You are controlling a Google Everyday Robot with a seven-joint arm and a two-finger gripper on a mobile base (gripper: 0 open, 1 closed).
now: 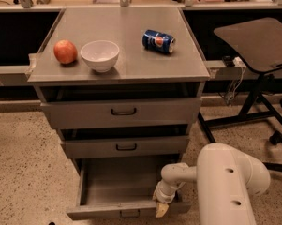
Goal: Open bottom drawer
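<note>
The bottom drawer (124,210) of the grey metal cabinet stands pulled out toward me, its empty inside (122,182) showing. Its small dark loop handle (129,214) is at the lower edge of the view. My gripper (160,206) is at the right end of the drawer's front panel, against its top edge, at the end of my white arm (225,182). The middle drawer (126,146) and the top drawer (123,111) are slightly open.
On the cabinet top (131,55) are a red apple (65,51), a white bowl (100,55) and a blue soda can (159,41) lying on its side. A dark stand with a tilted top (257,41) is at the right. The floor (23,163) is speckled.
</note>
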